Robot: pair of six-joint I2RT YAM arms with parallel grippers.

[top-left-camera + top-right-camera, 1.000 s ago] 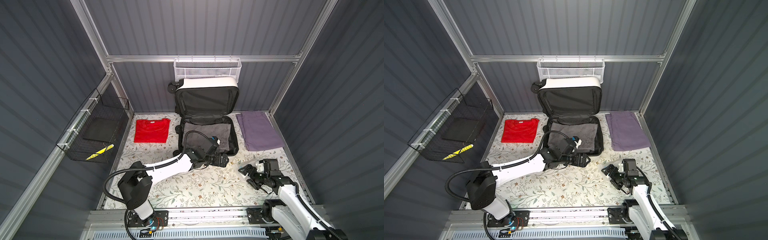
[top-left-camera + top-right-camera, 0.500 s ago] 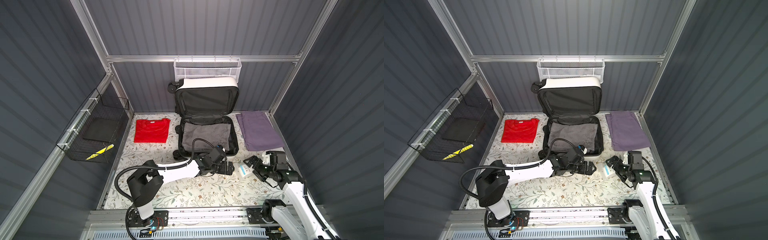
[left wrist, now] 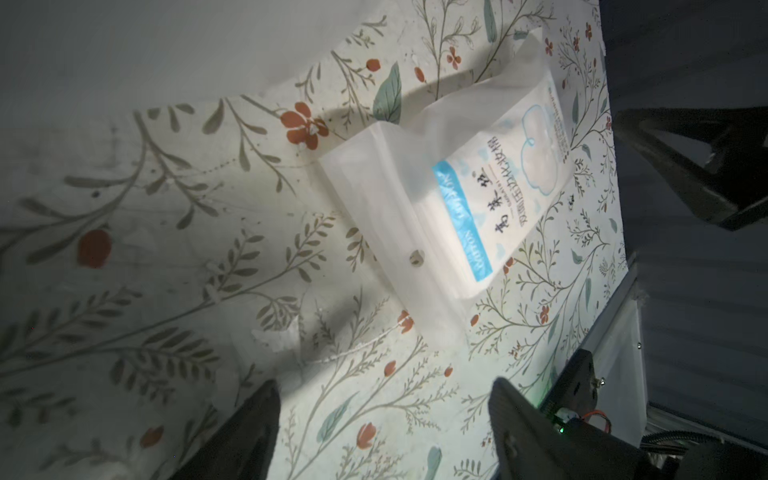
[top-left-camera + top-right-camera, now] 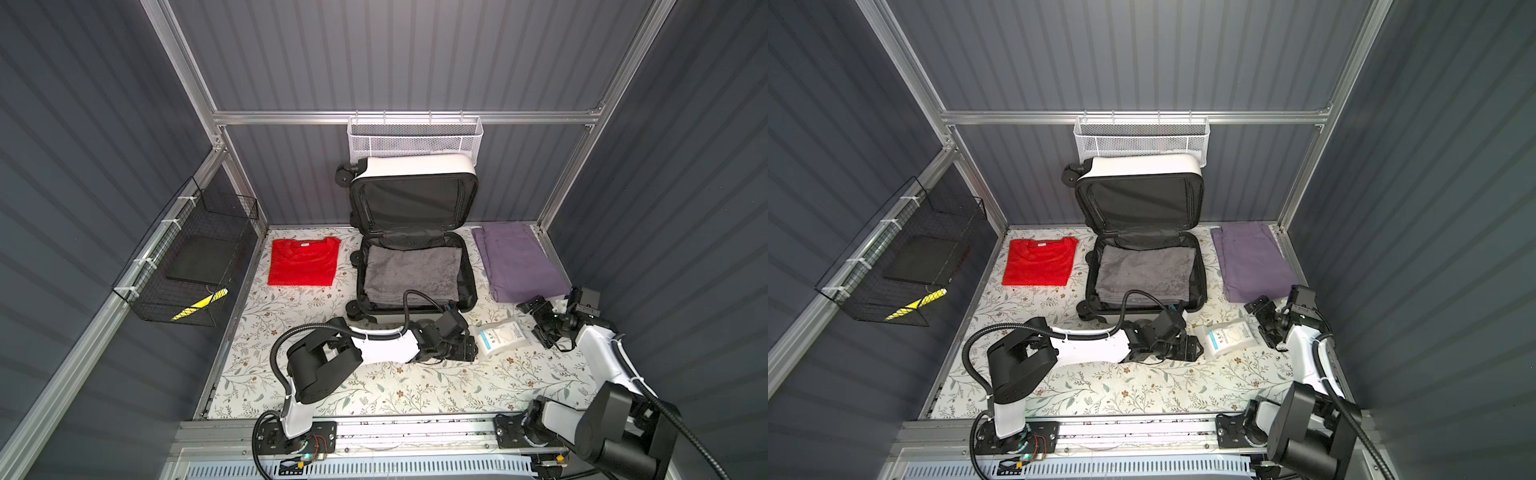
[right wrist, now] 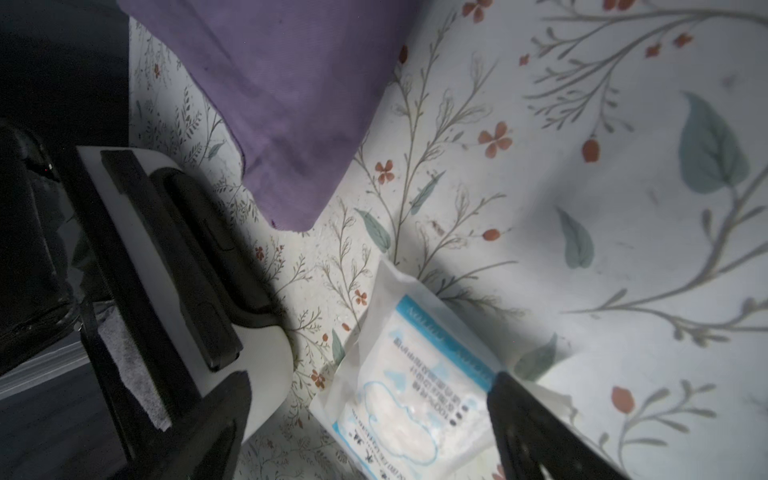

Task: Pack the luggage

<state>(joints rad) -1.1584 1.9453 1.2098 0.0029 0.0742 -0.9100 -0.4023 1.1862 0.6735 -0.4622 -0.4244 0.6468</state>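
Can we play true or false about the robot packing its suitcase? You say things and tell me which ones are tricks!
1. The suitcase is open and a grey towel lies inside. True.
2. The red T-shirt is packed in the suitcase. False: it lies folded on the table, left of the suitcase in both top views.
3. The white packet lies on the table between the two grippers. True.
4. The left gripper is holding the packet. False: its jaws are open with nothing between them, and the packet lies just ahead.
5. The right gripper is squeezed shut. False: its jaws stand open beside the packet.
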